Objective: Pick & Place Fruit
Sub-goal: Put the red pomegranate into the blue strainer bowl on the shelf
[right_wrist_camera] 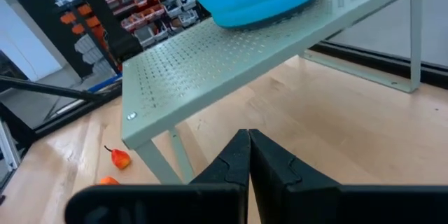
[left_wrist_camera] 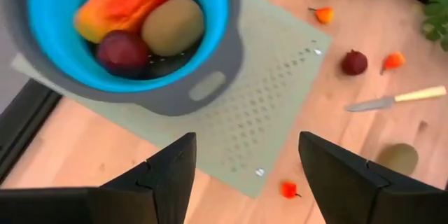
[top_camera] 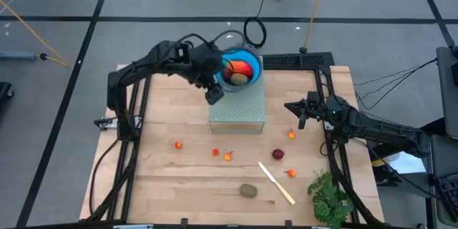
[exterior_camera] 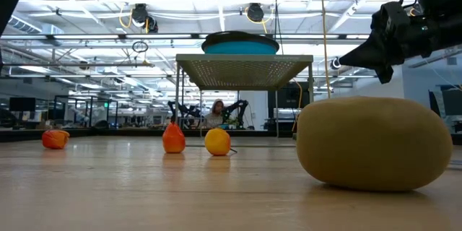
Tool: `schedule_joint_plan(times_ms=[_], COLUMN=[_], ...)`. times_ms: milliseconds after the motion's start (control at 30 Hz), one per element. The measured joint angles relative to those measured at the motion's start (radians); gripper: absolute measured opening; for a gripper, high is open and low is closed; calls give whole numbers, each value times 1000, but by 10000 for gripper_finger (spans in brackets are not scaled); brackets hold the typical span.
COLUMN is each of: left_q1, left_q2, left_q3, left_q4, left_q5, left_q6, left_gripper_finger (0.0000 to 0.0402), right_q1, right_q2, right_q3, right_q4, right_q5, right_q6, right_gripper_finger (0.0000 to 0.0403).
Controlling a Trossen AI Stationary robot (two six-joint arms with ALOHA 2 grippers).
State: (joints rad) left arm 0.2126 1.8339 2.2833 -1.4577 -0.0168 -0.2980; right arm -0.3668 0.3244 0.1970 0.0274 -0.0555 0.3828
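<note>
Blue round bowl (left_wrist_camera: 210, 14) — smooth fruit (left_wrist_camera: 171, 24) (perhaps plastic) — perforated shelf (left_wrist_camera: 280, 77).

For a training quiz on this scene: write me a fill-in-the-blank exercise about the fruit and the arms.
1. The bowl sits on the perforated ____.
2. The bowl holds ____ pieces of fruit.
3. The right gripper's fingers are ____.
4. The knife lies between the kiwi on the table and the green ____.

Missing words: stand; three; shut; bunch
</note>
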Motion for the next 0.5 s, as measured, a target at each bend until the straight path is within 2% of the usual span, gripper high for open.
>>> schedule_joint_plan(times_ms=[233,500], left_q1=[-54,-92], left_q2=[1,1], left_q3=[0,0], left_q4=[1,-12], left_q5=[-2,-9], left_q6=[-31,-19], left_gripper_finger=[266,254], right_q1=[0,0], right_q2=[0,0], right_q3=[0,0], right_q4=[-3,-3], right_q5=[1,0], right_q6=[-1,0], right_gripper_finger=[0,0])
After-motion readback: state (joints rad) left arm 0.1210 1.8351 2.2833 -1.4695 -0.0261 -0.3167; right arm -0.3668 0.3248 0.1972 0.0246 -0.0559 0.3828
